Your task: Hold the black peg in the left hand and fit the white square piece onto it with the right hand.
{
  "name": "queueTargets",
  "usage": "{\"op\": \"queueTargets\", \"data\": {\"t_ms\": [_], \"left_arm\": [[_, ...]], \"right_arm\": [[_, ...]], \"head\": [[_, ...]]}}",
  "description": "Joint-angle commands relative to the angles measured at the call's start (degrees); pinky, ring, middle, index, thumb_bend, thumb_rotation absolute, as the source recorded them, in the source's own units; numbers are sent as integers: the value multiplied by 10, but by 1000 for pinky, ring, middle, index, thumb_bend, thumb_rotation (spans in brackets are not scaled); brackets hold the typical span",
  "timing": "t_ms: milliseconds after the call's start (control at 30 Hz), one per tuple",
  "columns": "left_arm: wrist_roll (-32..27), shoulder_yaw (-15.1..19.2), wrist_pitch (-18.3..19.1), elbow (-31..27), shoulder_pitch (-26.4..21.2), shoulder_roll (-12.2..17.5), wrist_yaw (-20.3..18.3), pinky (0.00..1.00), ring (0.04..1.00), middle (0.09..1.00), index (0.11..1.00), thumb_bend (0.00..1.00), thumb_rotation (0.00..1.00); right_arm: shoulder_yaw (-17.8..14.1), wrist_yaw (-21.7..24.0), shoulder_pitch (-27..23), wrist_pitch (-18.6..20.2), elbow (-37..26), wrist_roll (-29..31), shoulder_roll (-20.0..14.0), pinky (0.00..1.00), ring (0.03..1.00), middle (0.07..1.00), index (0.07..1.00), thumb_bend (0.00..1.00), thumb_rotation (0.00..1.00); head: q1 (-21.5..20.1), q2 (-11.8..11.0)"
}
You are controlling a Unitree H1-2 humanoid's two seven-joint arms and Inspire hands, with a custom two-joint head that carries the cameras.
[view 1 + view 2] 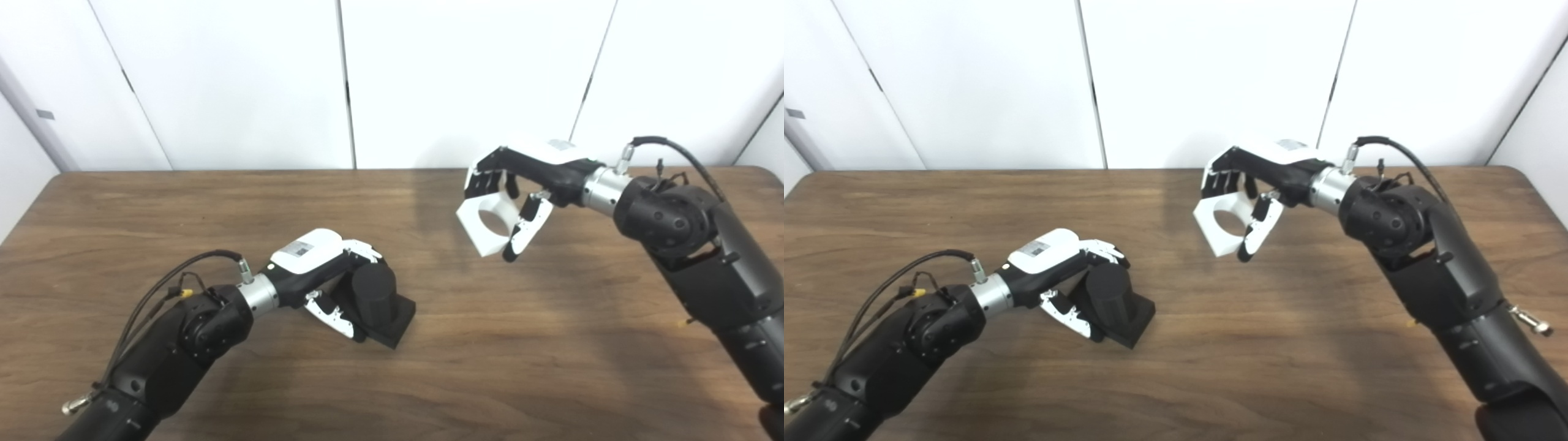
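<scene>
The black peg, a short cylinder on a square base, stands on the wooden table left of centre. My left hand is wrapped around it, fingers around the far side and thumb at the near side. The white square piece with a round hole hangs in the air to the right, above the table. My right hand is shut on it, fingers on its far edge and thumb on its near right side. The piece sits up and to the right of the peg, well apart from it.
White wall panels rise behind the table's far edge. The right forearm crosses the right side of the table, and the left forearm the near left corner.
</scene>
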Motion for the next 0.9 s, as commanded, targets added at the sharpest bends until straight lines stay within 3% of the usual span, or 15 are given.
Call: {"op": "queueTargets", "data": {"t_ms": [0,367,867], "left_arm": [[27,-28,23,21,14,-17,-52,738,854,799,492,524,68],[27,-28,30,18,14,-20,-56,743,856,798,492,524,67],[25,-31,35,17,11,-26,-60,746,858,799,492,524,68]], "right_arm": [[-5,-2,-20,-23,-23,11,2,325,398,489,527,515,0],[7,1,-27,-24,-35,8,44,324,395,483,536,514,0],[17,11,-36,-25,-38,15,77,326,399,486,528,515,0]], "head": [[3,1],[9,3],[24,8]]}}
